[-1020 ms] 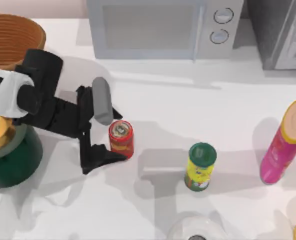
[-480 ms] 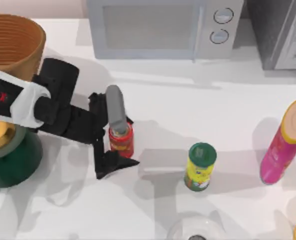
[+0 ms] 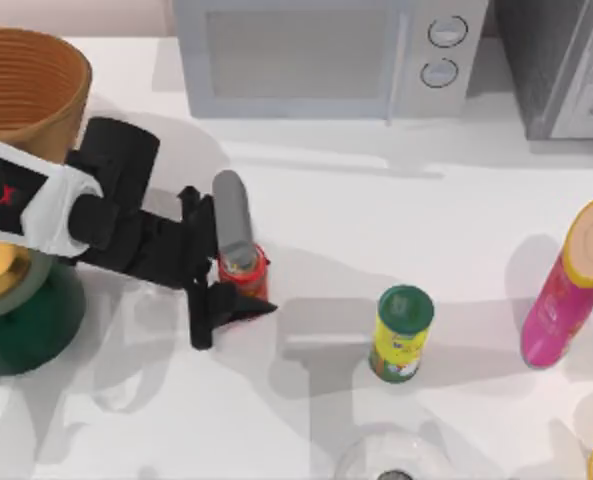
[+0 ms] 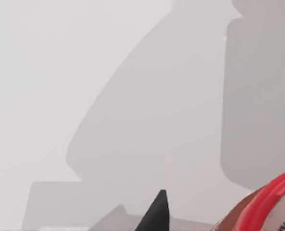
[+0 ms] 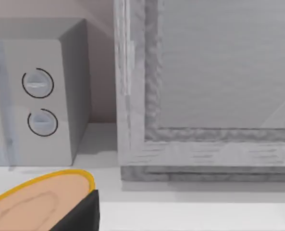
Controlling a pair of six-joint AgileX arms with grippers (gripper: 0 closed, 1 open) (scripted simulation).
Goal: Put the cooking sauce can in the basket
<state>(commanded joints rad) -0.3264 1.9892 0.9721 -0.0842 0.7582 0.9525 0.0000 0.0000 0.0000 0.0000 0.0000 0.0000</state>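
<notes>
- The left gripper (image 3: 238, 285) had closed in over the last second: its two fingers, spread well to either side of the cooking sauce can (image 3: 244, 272) a second before, now pinched it, one finger (image 3: 232, 215) laid across the far side of the can top and the other (image 3: 234, 310) pressed against its near side.
- In the left wrist view the red rim of the can (image 4: 265, 204) sat right up against the camera, with a dark fingertip (image 4: 155, 211) beside it, which fitted a can held between the jaws.
- The can stood on the table (image 3: 376, 220), left of centre and about where it had been; I judged it gripped but not yet lifted.
- The yellow green-lidded container (image 3: 401, 333) and the pink tube (image 3: 568, 282) stood well apart to the right, clear of the grasp.
- The dark green pot (image 3: 21, 310) sat under the left arm, so a lift would need height.
- The basket (image 3: 26, 85) waited at the far left corner, beyond the arm.
- The right gripper's state I could not tell; its wrist camera faced the microwave (image 5: 36, 96).
</notes>
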